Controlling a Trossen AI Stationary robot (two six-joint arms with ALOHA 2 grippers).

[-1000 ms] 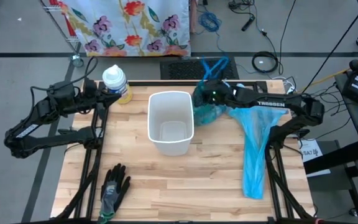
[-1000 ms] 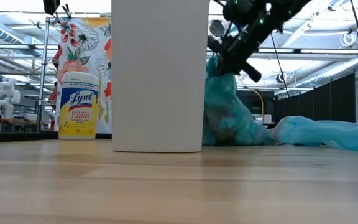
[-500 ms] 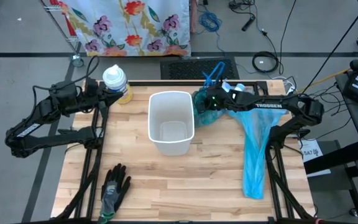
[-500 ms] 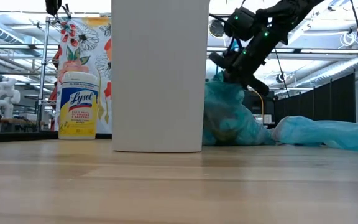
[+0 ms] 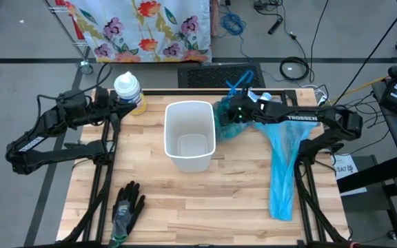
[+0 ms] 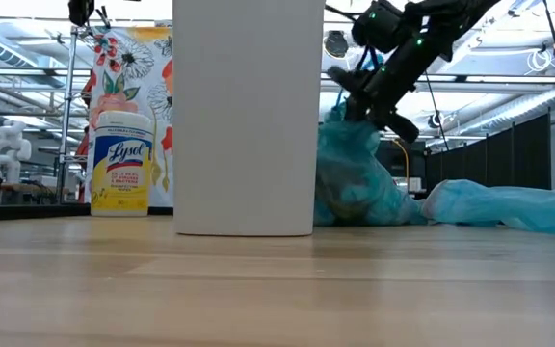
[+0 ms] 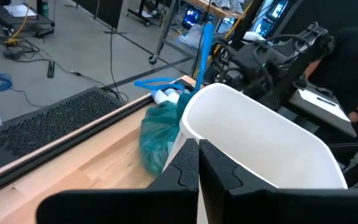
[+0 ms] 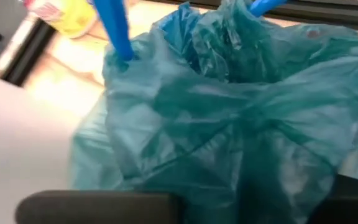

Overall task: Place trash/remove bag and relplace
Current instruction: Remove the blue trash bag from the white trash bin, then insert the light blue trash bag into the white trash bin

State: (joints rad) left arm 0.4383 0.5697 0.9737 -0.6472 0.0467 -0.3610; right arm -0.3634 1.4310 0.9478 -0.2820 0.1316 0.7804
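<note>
Pale wood planks make up the desk [image 5: 185, 200], and the white bin [image 5: 189, 135] stands upright near its middle, unlined, its inside bare in the high view. Just beside the bin, on the side toward the right arm, sits a bunched teal bag [image 5: 231, 122] with blue drawstrings sticking up from its neck; in the low view the bag [image 6: 353, 183] rests on the desk close against the bin's wall [image 6: 247, 116], and something brownish shows faintly through the plastic low down, though what it is cannot be told. The right gripper [image 5: 234, 110] hangs over the top of this bag, at its gathered neck; its jaws are just starting to open, letting go of the plastic. The right wrist view is filled with the crumpled teal plastic [image 8: 229, 118]. A second teal bag [image 5: 281, 165] lies flat and stretched out on the desk, farther from the bin on the same side. The left gripper [image 5: 105, 103] waits at the far corner on the other side of the bin, its jaws pressed together on nothing, next to a wipes canister [image 5: 128, 91]. A black-and-grey glove [image 5: 126, 210] lies on the near side of the bin, well apart from it.
</note>
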